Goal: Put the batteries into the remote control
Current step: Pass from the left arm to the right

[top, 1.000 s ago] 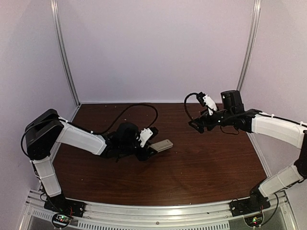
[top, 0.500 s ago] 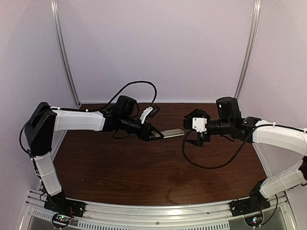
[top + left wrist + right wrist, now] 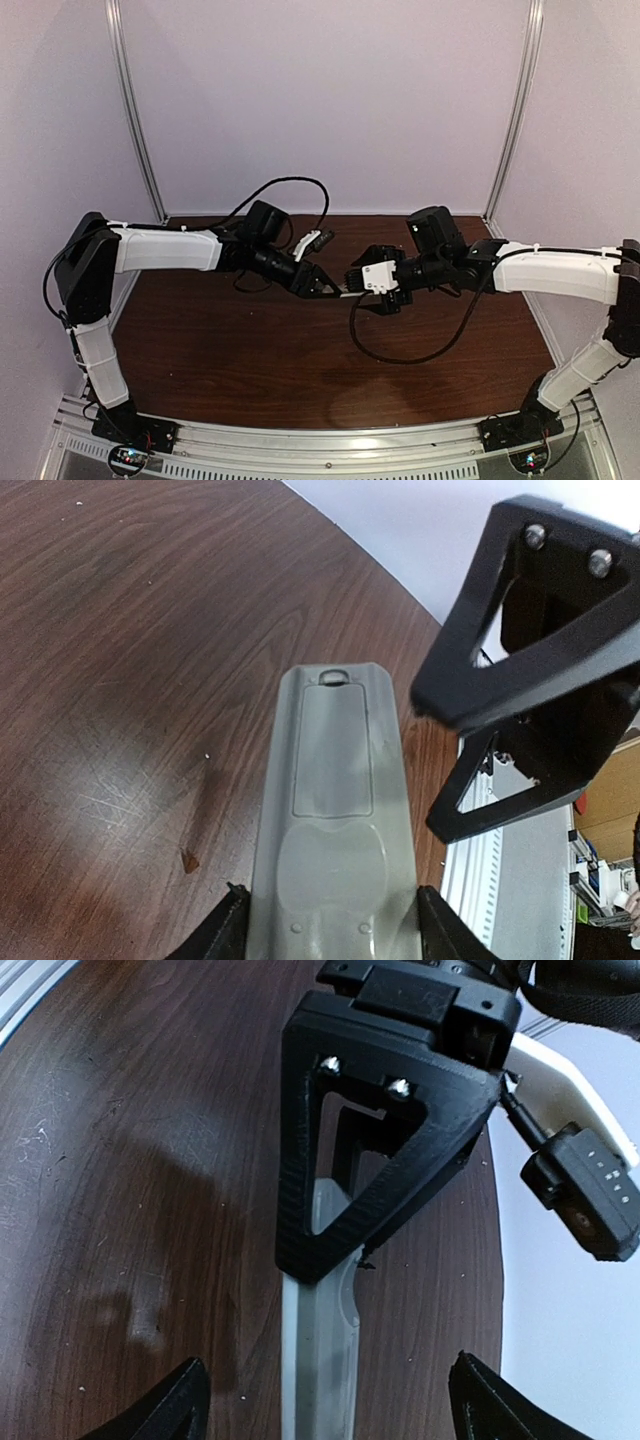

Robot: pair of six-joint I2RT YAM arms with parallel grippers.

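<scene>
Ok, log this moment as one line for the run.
left claw: shut on remote control, held above table | right claw: open, at its free end | batteries: not in view

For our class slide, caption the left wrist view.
Left gripper holds the remote control back up; right gripper hovers open beside its far end.

A laboratory robot cell: bare pale walls [image 3: 320,100] and metal posts [image 3: 135,120] rise behind the left gripper [image 3: 325,288], a dark wooden table [image 3: 250,350] lies below it, and an aluminium mounting rail [image 3: 330,448] lies in front of it.

Dark wood-grain table [image 3: 300,370]; pale lilac walls [image 3: 320,100]; metal corner posts [image 3: 135,110]; aluminium rail [image 3: 330,455] at near edge.
</scene>
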